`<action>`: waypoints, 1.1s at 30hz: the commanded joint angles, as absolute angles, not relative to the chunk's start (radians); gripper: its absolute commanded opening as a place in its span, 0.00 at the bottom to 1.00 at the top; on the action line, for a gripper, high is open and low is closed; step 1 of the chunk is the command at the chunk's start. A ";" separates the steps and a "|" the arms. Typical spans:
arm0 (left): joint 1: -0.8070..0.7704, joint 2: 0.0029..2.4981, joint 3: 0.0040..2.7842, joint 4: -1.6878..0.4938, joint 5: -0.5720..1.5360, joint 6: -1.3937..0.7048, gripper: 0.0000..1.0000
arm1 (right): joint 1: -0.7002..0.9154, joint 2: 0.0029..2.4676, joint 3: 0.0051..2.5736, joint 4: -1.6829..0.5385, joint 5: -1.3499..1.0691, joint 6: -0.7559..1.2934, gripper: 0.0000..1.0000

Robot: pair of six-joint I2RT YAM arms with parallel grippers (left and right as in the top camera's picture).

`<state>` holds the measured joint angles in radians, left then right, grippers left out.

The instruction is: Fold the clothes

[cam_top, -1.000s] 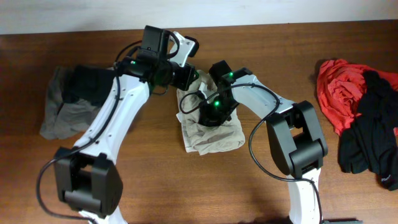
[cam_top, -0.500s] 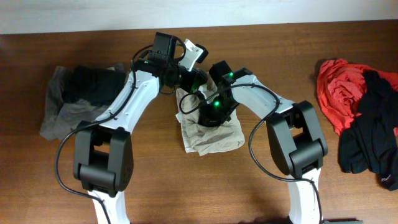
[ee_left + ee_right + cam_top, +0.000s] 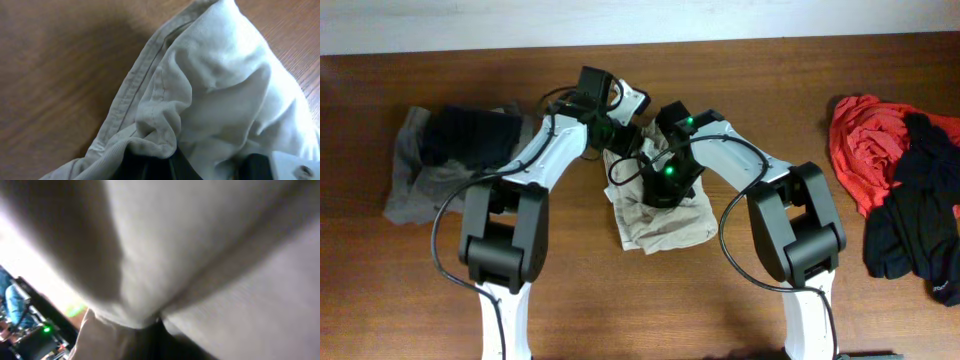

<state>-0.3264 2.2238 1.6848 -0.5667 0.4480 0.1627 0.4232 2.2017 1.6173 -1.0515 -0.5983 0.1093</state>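
The beige khaki shorts [image 3: 660,218] lie bunched at the table's middle. My left gripper [image 3: 620,135] is at their far left corner and is shut on a fold of the beige cloth [image 3: 160,135], which fills about half of the left wrist view. My right gripper [image 3: 655,185] is down on the shorts' upper middle and is shut on the same cloth [image 3: 210,255], which fills the blurred right wrist view. Both sets of fingertips are mostly hidden by cloth.
A grey and black pile of garments [image 3: 445,160] lies at the left. A red garment [image 3: 865,145] and a black garment [image 3: 920,215] lie at the right edge. Bare wooden table [image 3: 650,310] shows in front.
My left arm has come down, with its gripper at the shorts' far left corner. The right gripper has stayed on the shorts.
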 commanded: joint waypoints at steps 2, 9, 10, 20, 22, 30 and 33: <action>-0.323 2.277 1.676 -0.572 0.377 0.143 0.11 | 0.431 2.094 1.598 -1.103 -0.435 0.101 0.04; -0.320 2.277 1.676 -0.581 0.343 0.101 0.11 | 0.430 1.937 1.598 -1.165 -0.426 0.105 0.04; -0.320 2.277 1.676 -0.582 0.343 0.100 0.11 | 0.431 1.921 1.598 -1.180 -0.411 0.115 0.04; -0.315 2.277 1.676 -0.589 0.317 0.044 0.10 | 0.431 1.909 1.452 -1.234 -0.249 0.131 0.04; -0.311 2.277 1.676 -0.596 0.316 0.044 0.10 | 0.430 1.909 1.370 -1.195 -0.242 0.131 0.04; -0.298 2.277 1.676 -0.607 0.317 0.044 0.10 | 0.431 1.910 1.137 -1.045 -0.242 0.132 0.04; -0.298 2.274 1.682 -0.611 0.318 0.045 0.10 | 0.431 1.910 1.126 -1.018 -0.242 0.128 0.04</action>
<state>-0.3042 2.2620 1.6890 -0.6056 0.3305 0.0513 0.4290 1.8912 1.1797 -1.0210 -0.2779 0.1322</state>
